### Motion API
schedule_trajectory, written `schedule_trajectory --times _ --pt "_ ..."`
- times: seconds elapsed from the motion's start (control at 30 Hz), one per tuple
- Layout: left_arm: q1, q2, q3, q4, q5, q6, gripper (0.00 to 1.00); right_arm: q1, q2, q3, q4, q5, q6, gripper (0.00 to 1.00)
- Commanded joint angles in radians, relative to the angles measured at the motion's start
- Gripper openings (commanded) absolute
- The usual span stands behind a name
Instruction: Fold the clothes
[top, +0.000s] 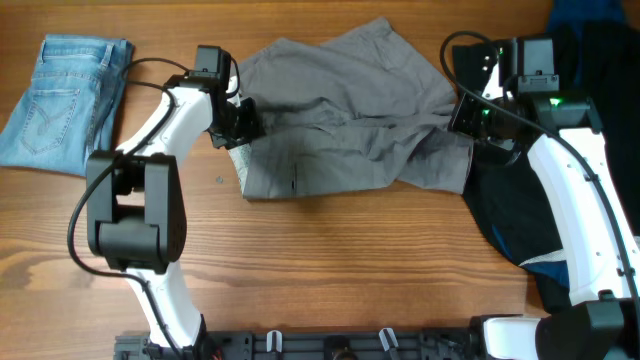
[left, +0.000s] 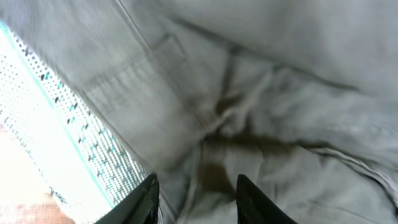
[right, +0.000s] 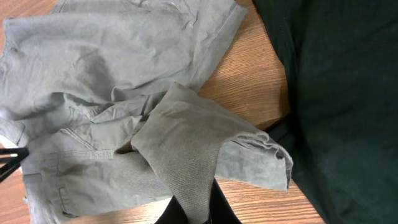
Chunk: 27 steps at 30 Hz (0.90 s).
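Grey shorts (right: 186, 180) hide R hand (right: 194, 214) tips.

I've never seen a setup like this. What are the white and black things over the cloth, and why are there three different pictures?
The white and black things are two robot arms at a wooden table, each ending in a two-finger gripper. The wide picture comes from a fixed camera above the table; the other two come from small cameras on the arms' wrists, looking past their own fingers.

Grey shorts lie crumpled in the middle. Folded blue jeans lie at the far left of the overhead view, and a dark garment lies at the right.

The left gripper is at the shorts' waistband end; its fingers press into the fabric, and they are partly open. The right gripper is pinching a leg of the shorts, lifting a fold.
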Motion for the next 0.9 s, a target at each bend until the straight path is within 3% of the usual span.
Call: schedule_trajectory --times 0.0,0.27,0.4,0.63,0.87 --pt "-0.019 -0.031 -0.01 -0.049 0.024 0.016 0.4 0.0 0.01 0.019 0.0 -0.008 0.012 0.05" --pt "-0.056 -0.03 -0.011 -0.071 0.022 0.017 0.4 0.0 0.01 0.019 0.003 -0.008 0.012 0.05" --pt "-0.069 -0.009 -0.011 -0.064 -0.084 0.017 0.4 0.0 0.01 0.019 -0.004 -0.009 0.011 0.05" --pt "-0.068 0.008 -0.011 0.07 -0.092 0.014 0.37 0.0 0.01 0.019 -0.01 -0.009 0.011 0.05" --pt "-0.069 0.011 -0.013 0.072 -0.09 0.016 0.41 0.0 0.01 0.019 -0.008 -0.009 0.011 0.05"
